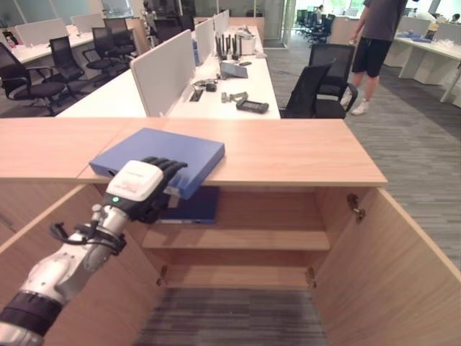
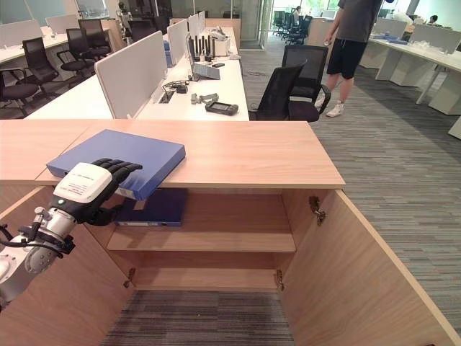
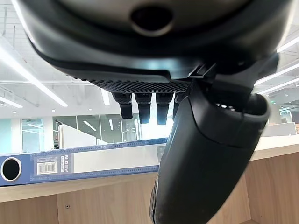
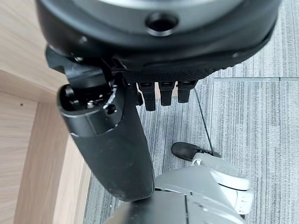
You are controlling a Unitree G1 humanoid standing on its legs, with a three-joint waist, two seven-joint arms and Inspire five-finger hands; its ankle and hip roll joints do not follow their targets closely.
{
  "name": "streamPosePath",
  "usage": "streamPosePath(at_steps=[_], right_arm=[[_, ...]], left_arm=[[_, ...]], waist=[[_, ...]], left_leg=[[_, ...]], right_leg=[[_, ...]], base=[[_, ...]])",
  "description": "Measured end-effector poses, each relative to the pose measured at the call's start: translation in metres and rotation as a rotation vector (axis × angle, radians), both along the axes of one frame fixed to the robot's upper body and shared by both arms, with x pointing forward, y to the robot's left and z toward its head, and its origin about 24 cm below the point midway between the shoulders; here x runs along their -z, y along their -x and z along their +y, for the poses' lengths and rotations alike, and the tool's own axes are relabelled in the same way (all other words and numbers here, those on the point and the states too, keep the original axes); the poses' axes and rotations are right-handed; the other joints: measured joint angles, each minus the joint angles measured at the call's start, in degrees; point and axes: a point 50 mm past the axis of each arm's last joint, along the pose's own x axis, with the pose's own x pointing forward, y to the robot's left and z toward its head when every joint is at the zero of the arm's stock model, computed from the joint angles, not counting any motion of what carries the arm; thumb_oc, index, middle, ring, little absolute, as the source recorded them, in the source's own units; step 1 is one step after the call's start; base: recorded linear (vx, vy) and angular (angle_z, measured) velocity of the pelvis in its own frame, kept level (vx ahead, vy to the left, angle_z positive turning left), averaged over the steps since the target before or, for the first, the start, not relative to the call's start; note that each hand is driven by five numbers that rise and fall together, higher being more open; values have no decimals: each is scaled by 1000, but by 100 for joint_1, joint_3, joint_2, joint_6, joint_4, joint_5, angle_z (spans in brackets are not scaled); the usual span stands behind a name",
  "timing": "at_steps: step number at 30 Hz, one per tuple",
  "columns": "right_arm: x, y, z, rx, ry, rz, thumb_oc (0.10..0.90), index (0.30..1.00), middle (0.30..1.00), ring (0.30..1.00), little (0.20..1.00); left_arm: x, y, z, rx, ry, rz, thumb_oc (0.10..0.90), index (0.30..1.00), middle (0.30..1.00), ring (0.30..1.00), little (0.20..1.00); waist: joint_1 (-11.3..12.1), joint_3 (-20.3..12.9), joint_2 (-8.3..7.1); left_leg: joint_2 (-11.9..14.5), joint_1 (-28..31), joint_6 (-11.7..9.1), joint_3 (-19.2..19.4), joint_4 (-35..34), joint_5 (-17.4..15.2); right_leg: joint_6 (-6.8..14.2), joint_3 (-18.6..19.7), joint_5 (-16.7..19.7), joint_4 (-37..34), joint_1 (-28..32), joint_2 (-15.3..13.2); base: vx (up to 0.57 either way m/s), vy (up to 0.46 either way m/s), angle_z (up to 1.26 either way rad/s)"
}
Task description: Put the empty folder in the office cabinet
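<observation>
Blue folder (image 1: 160, 158) lay flat on wood-grain cabinet top (image 1: 288, 151), near corner overhanging front edge above open office cabinet (image 1: 238, 238). Rigid, rectangular, smooth matte cover; spine in left wrist view carried round finger hole and white barcode label (image 3: 47, 167), print too small to read. Left robot hand (image 1: 148, 189) sat at overhanging corner, white cover on back, dark fingers lying over folder top, thumb below edge; from own wrist view fingers hung fairly straight, thumb apart, not closed round anything. Contact with folder likely but not certain.

Second blue folder (image 1: 189, 207) lay flat on upper shelf (image 1: 238, 238) inside cabinet, just under cabinet top. Lower shelf (image 1: 238, 275) bare wood laminate. Both doors swung open, right door (image 1: 389, 267) showing metal hinge (image 1: 355, 207). Grey ribbed carpet (image 1: 230, 317) in front.

Right robot hand (image 4: 140, 70) seen in own wrist view above carpet, beside light wood panel; fingers short and straight, thumb loose, holding nothing.

Behind: white tabletop (image 1: 230, 94) with grey fabric divider (image 1: 164, 72), small dark devices, black mesh office chair (image 1: 317, 86). Person in dark shorts (image 1: 371, 50) stood at far right.
</observation>
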Motion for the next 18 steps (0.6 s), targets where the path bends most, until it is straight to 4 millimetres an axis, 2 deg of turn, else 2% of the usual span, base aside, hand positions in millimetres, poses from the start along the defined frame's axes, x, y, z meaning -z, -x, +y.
streamPosePath(at_steps=[14,18], right_arm=[[0,5,-1,3,2,15,800,900,900,900,900],[0,5,-1,3,2,15,800,900,900,900,900]], left_arm=[[9,-6,0,-14,-29,41,800,900,900,900,900],[7,-8,-1,-13,-37,31,800,900,900,900,900]], waist=[[-36,-13,-15],[-44,-13,-16]], left_leg=[[1,4,1,10,0,1],[2,4,1,11,0,0]], right_leg=[[-3,14,6,0,-2,0],[-3,15,6,0,-3,0]], base=[[0,0,0],[0,0,0]])
